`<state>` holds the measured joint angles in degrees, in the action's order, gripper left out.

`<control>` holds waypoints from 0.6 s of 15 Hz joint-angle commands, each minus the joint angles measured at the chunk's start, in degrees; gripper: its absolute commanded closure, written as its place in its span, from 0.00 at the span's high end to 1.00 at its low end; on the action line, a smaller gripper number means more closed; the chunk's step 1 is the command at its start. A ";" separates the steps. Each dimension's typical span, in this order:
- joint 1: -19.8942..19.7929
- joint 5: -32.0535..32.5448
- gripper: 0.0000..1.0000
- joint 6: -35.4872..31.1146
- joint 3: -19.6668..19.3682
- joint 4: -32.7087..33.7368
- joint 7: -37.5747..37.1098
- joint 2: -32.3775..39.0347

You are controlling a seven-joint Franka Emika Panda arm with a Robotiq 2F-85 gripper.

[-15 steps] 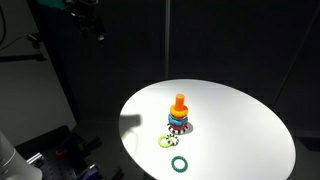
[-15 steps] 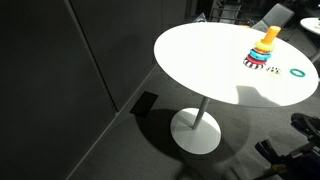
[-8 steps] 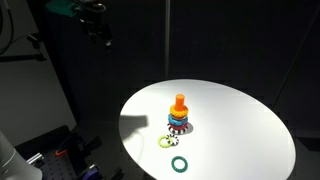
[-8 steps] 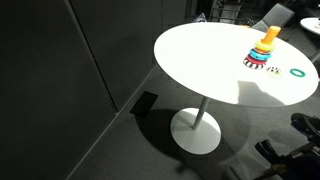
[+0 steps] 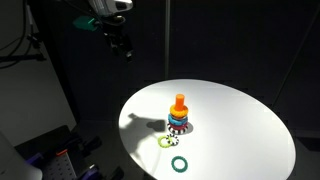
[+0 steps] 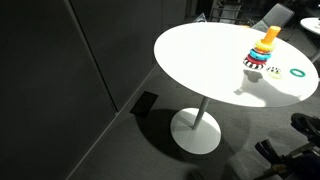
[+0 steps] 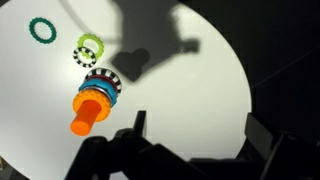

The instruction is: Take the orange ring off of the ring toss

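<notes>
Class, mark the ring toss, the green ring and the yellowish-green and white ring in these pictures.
ring toss (image 7: 88,110): wrist view, on the upright orange peg.
green ring (image 7: 32,31): wrist view, on its left band.
yellowish-green and white ring (image 7: 89,38): wrist view, on its upper band.

This looks like a robotics lab or test room set up in an office-type space. A plain round white table (image 6: 200,60) on a single pedestal foot (image 6: 196,132) stands on grey carpet-like floor, brightly lit while everything around it is dark. Tall dark wall panels (image 6: 60,70) fill the left of an exterior view, and what seem to be office chairs (image 6: 275,14) show at the upper right. In an exterior view, a robot arm (image 5: 100,12) reaches in at the upper left, with cluttered equipment (image 5: 60,155) at the lower left.
</notes>
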<state>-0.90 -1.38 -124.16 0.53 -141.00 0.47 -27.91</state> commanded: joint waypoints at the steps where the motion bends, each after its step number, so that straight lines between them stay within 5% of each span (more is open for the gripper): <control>1: -3.08 3.52 1.00 -5.14 0.05 0.44 -5.00 4.19; 9: -8.96 11.68 1.00 -15.75 -0.23 1.07 -16.22 13.84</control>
<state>-8.19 6.90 -137.47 0.25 -141.04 -11.19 -17.15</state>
